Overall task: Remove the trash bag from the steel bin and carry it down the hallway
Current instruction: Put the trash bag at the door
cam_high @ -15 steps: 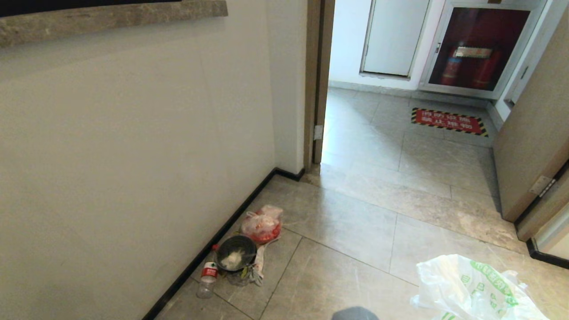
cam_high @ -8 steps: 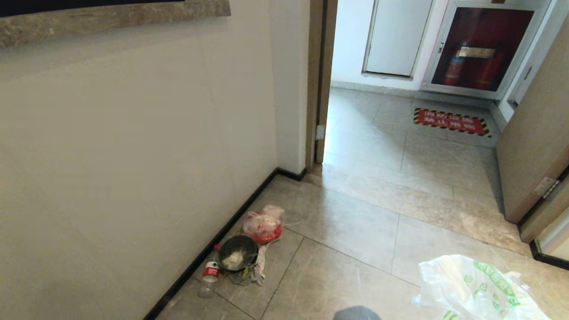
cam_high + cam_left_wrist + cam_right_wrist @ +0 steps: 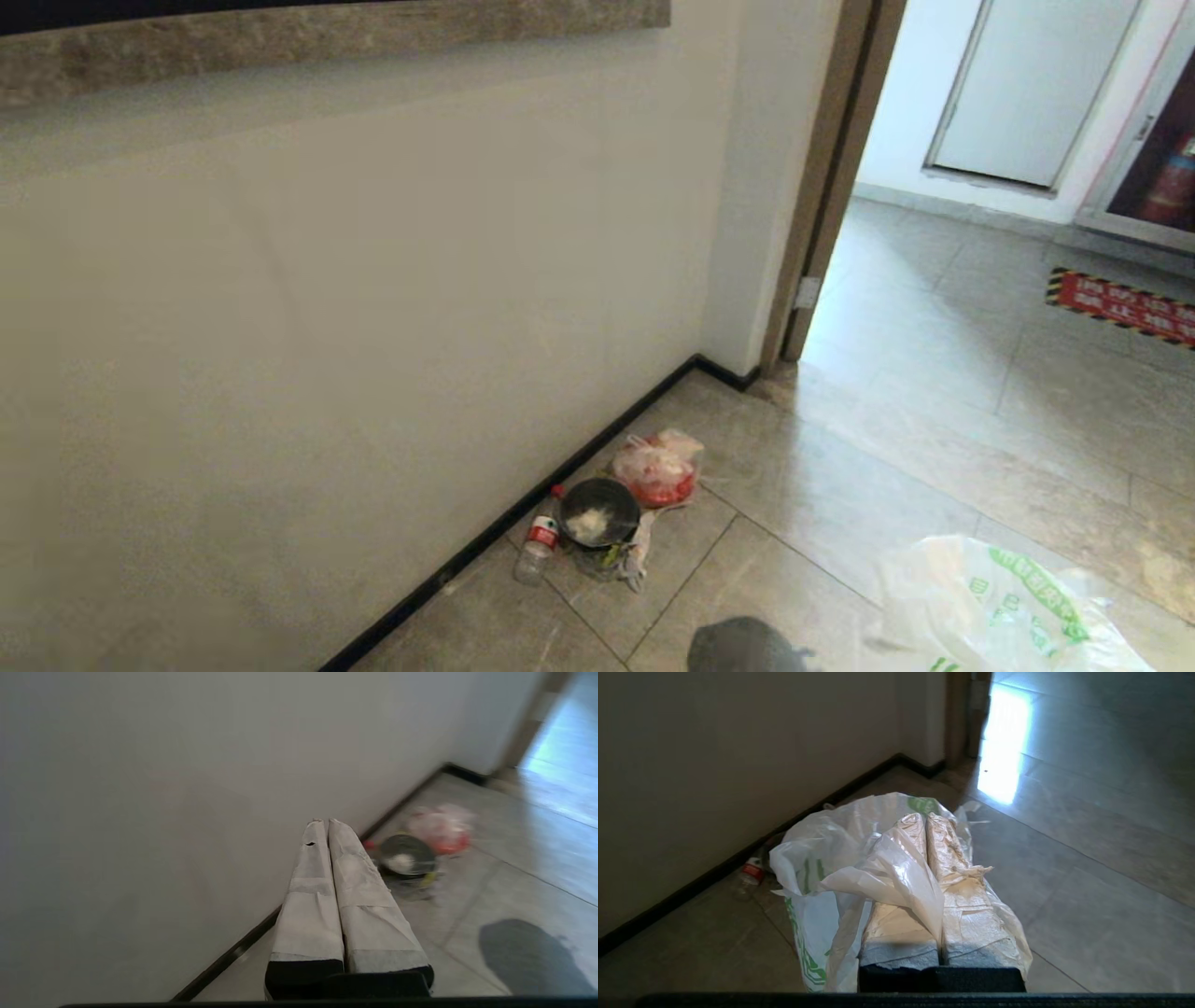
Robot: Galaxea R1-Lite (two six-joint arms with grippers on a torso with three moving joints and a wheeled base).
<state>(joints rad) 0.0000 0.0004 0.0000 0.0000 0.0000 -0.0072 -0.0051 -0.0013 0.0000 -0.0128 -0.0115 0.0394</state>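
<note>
1. Trash bag (image 3: 840, 868), thin white plastic with green print, hangs from the right gripper (image 3: 924, 821); in the head view it shows at the lower right (image 3: 990, 607), out on the tiles and well apart from the baseboard (image 3: 523, 513).
2. Right gripper: taped fingers (image 3: 957, 891) pressed together, bag plastic pinched between them and draped over both.
3. Left gripper (image 3: 325, 822): taped fingers (image 3: 308, 905) closed flat against each other, nothing held, pointing toward the baseboard and the litter beside it.
4. Litter pile sits on the floor right against the baseboard: a clear bottle with a red label (image 3: 539, 546) nearest the baseboard, a dark round bowl with white stuff inside (image 3: 597, 513) just beside it, and a red-and-clear plastic bag (image 3: 658, 467) touching the bowl on its far side.
5. Hallway floor (image 3: 840, 504): grey marble-look tiles; off-white wall (image 3: 373, 327) rises above the baseboard.
6. Brown door frame (image 3: 826, 187) stands where the baseboard ends; past it is a red floor sign with striped edge (image 3: 1120, 306).
7. Steel bin is in no view.
</note>
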